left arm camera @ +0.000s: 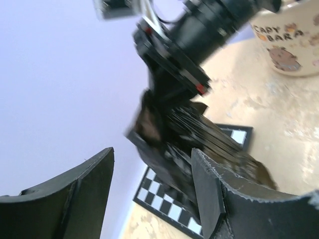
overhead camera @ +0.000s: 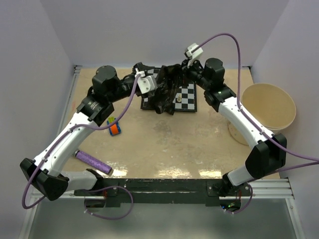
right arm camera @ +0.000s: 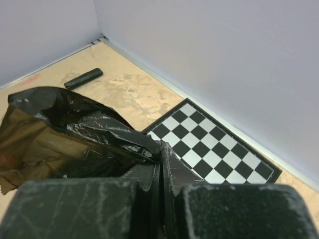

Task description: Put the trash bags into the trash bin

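firmly, the right end effector [right arm camera: 160, 167] pinched the black trash bag [right arm camera: 65, 134] over the chessboard [right arm camera: 214, 144]; the left end effector [left arm camera: 152, 158] stood spread beside it, the trash bin [overhead camera: 268, 105] well apart at right

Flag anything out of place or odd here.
The bag is bunched over the chessboard, pinched in the right pincer, not in the bin. A black roll lies loose near the wall.
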`<state>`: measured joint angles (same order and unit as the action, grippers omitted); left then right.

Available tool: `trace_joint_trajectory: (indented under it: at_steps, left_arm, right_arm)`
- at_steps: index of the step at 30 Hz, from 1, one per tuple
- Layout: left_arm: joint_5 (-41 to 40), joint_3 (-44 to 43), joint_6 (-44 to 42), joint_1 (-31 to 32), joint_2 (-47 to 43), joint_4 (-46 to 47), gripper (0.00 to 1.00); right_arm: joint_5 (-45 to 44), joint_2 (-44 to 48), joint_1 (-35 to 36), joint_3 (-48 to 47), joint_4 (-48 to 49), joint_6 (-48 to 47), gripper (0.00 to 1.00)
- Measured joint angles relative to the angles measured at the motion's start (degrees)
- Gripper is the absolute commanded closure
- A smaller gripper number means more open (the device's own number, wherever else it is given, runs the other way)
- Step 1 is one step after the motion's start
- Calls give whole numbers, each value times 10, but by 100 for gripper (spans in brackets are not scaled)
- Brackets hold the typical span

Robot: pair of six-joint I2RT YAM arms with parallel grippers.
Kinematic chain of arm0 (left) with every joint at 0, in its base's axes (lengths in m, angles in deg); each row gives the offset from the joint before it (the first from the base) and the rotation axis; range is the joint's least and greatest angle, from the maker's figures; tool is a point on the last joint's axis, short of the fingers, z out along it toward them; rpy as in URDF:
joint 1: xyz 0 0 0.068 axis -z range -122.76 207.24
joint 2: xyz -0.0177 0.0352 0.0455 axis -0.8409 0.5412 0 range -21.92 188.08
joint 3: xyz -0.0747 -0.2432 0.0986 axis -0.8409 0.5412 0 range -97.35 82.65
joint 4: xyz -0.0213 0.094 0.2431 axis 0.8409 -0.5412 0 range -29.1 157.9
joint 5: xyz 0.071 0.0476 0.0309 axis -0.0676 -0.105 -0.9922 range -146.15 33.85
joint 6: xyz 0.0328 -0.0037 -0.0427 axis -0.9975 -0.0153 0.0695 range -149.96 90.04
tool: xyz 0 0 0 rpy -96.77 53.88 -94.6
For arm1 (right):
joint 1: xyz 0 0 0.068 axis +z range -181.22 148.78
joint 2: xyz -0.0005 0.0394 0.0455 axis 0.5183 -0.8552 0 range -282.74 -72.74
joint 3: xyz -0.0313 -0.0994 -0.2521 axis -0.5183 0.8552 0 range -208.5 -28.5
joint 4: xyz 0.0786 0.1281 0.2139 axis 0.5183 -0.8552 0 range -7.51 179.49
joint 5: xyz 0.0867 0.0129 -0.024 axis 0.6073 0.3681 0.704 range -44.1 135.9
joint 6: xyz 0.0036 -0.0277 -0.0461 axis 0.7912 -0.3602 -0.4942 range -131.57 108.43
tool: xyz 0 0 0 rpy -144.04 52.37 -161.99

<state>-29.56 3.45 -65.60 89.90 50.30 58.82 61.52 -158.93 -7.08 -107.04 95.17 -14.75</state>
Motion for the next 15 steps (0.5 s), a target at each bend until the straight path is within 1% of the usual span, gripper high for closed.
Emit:
trace_joint_trajectory:
  at_steps: [3,6,9,10,11,12,15]
  left_arm:
    - [-13,-2,10,0,19,33,30]
    - [-14,-20,10,0,59,38,30]
    - [-13,-49,-2,1,107,27,35]
    - [-13,-54,-8,2,115,20,41]
    - [-13,-63,-17,2,124,8,53]
    - [-12,-72,-28,2,132,-5,61]
    - [-18,-108,-61,4,151,-51,83]
  right_arm:
    - [10,3,22,1,-3,-47,100]
    - [19,4,48,1,-10,-85,100]
    - [28,5,69,1,-19,-113,100]
    - [34,5,73,1,-21,-122,100]
    - [35,5,75,1,-23,-130,100]
    - [35,5,76,1,-26,-137,100]
    - [35,7,72,1,-29,-150,100]
